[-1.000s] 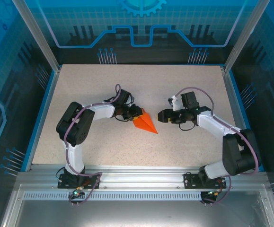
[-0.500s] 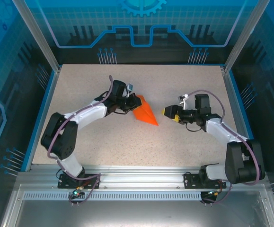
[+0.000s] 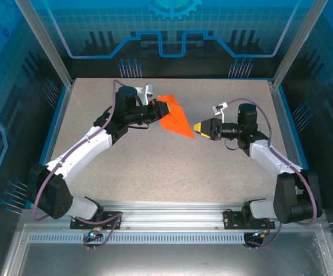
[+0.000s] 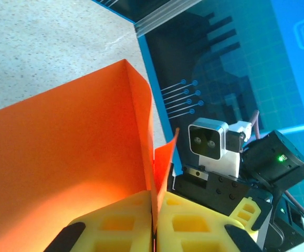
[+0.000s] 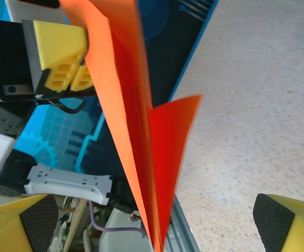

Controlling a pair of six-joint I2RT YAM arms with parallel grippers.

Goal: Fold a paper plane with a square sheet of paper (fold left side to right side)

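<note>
Being held above the table (image 3: 154,167), paper plane (image 3: 175,119) clamped at its wide end by closed left fingers (image 4: 115,226), pointed tip set between wide-open right fingers (image 5: 293,228)

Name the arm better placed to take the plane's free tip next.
Right, probably. The right fingers stand open on either side of the paper plane's pointed tip, ready to close, while the left fingers are shut on its wide end.
</note>
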